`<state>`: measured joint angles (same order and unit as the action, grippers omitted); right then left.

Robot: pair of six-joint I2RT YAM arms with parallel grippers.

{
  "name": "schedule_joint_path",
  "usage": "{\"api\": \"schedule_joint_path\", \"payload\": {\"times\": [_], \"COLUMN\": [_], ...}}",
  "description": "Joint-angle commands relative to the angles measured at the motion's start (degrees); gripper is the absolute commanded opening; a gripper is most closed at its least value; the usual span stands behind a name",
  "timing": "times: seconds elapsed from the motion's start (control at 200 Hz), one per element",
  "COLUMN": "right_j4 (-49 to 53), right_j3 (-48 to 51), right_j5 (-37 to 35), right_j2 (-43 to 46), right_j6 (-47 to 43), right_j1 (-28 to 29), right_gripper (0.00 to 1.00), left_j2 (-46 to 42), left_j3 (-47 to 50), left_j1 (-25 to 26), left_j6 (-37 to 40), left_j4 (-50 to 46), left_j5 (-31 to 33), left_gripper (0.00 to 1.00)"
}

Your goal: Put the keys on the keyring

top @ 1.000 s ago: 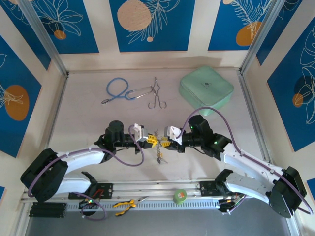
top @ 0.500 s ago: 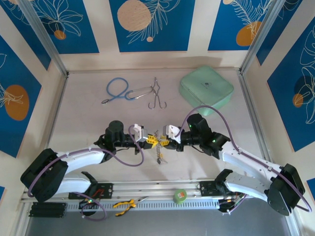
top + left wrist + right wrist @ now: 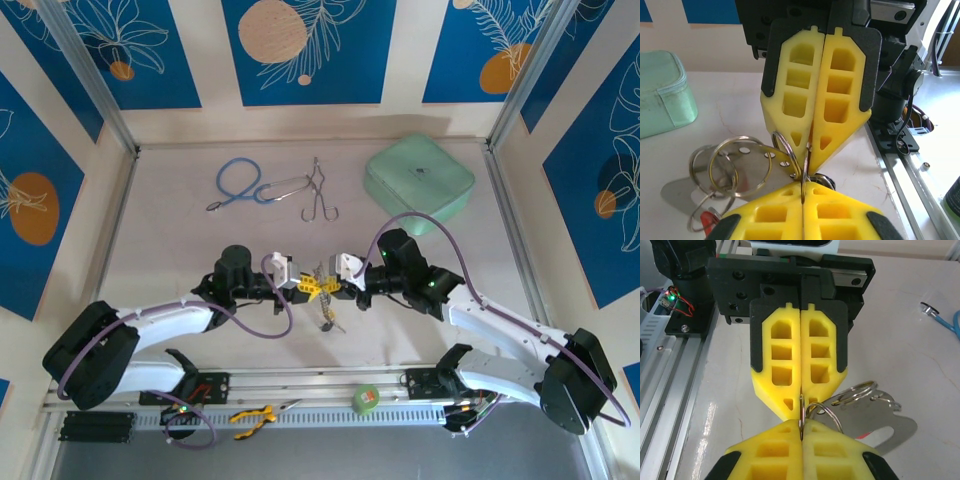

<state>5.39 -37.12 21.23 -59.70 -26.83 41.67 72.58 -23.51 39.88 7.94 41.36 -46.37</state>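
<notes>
The left gripper (image 3: pixel 310 287) and right gripper (image 3: pixel 337 289) meet tip to tip, nearer the arm bases than the mint-green case (image 3: pixel 418 183) and to its left. Both are clenched on the same thin split ring of the keyring (image 3: pixel 740 167), and each wrist view shows the wire running into the seam between the yellow fingers (image 3: pixel 790 432).

The pinched ring stands on edge, its plane in line with both finger seams. The 2 grippers lie along 1 left-to-right line through it, so neither arm is nearer. The rest of the bundle, 2 or 3 more rings and a flat silver plate (image 3: pixel 885 425) with holes, spreads from the pinch point toward the case's side. A red key head (image 3: pixel 707 220) hangs below the rings; whether it is already threaded I cannot tell.

My judgement is that the next move depends on prying the coil apart across that shared line, and any twist out of the ring's plane could let the wire slip.
</notes>
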Motion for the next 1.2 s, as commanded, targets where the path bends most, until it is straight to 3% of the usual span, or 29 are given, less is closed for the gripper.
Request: {"api": "schedule_joint_path", "payload": {"times": [0.0, 0.3, 0.56, 0.645, 0.76, 0.83, 0.965, 1.19], "right_j4": [2.22, 19.95, 25.31, 26.53, 26.42, 25.19, 19.03, 12.04], "right_j3": [-3.3, -12.05, -17.24, -18.67, -19.74, -19.05, -13.25, -5.99], "right_j5": [1.86, -5.97, -9.36, -10.42, -9.12, -7.45, -1.53, 2.77], "right_j2": [-0.7, -5.04, -9.03, -10.35, -10.92, -9.89, -5.97, -3.23], "right_j6": [-1.9, -10.63, -13.47, -13.98, -13.23, -11.67, -6.38, -0.43], "right_j1": [0.43, 2.5, 5.02, 5.77, 6.08, 5.45, 1.75, -0.79], "right_gripper": [0.0, 0.0, 0.0, 0.0, 0.0, 0.0, 0.23, 0.27], "left_j2": [-0.56, -3.57, -3.41, -3.41, -3.5, -3.9, -5.14, -4.55], "left_j3": [-0.82, -2.57, -3.39, -3.54, -3.74, -3.5, -1.58, 0.24], "left_j1": [0.48, 0.47, 0.52, 0.46, 0.52, 0.53, 0.54, 0.54], "left_j6": [0.62, 5.07, 5.16, 5.25, 5.84, 6.12, 5.15, 2.84], "left_j4": [0.03, -9.64, -10.16, -10.42, -11.34, -11.51, -8.01, -2.44], "left_j5": [0.55, 2.06, 1.31, 1.11, 0.9, 1.05, 1.02, 0.06], "left_gripper": [0.16, 0.17, 0.16, 0.12, 0.0, 0.0, 0.0, 0.0]}}
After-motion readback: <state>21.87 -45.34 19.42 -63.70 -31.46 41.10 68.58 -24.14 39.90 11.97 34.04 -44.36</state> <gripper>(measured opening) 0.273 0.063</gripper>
